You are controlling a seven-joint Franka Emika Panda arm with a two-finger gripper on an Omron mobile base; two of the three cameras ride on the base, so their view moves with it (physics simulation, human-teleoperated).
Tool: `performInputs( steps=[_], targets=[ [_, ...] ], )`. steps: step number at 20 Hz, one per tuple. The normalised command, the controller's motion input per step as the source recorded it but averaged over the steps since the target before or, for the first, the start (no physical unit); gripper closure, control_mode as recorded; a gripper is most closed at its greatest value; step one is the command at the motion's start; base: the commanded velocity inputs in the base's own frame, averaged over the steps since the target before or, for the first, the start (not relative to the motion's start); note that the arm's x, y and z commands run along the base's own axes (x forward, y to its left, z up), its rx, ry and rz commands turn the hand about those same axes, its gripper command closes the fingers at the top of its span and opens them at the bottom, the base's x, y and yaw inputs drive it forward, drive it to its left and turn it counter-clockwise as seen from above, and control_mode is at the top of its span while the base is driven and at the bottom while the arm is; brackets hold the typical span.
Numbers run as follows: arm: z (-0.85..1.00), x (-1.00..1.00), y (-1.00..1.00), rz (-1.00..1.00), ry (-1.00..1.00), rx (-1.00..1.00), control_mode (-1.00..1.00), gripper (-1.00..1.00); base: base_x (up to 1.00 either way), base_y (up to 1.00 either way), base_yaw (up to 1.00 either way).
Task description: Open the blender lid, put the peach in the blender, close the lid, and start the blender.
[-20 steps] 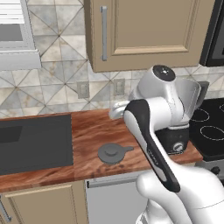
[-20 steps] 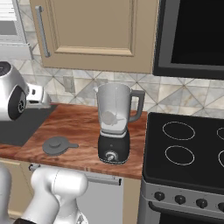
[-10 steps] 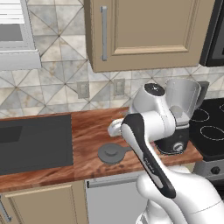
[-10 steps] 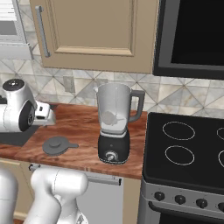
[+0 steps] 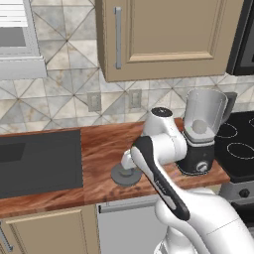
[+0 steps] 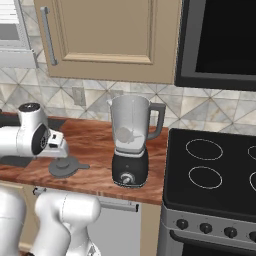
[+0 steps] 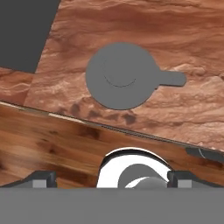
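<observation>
Lying flat on the wooden surface (image 5: 99, 149) left of the blender (image 6: 130, 142), the blender lid (image 7: 121, 75) looks light, stiff and thin, best pinched at its raised centre by the wide-open pincer (image 7: 109, 178) above it.

Glossy white rounded arm (image 5: 163, 144) segments with dark joint bands.

No words, numbers or signs could be read anywhere. The blender (image 6: 130, 145), the stove (image 6: 215, 180) and the cupboard doors (image 5: 168, 34) had no labels on them.
</observation>
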Motion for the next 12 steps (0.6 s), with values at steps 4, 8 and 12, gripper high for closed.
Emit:
performInputs(
  steps=[4, 8, 12],
  targets=[
    [-0.21, 0.21, 0.06, 0.00, 0.18, -0.13, -1.00, -1.00, 0.00, 0.00, 0.00],
    [-0.13, 0.27, 0.21, 0.00, 0.16, -0.14, -1.00, -1.00, 0.00, 0.00, 0.00],
    [-0.18, 0.28, 0.14, 0.00, 0.11, -0.10, -1.00, -1.00, 0.00, 0.00, 0.00]
  ],
)
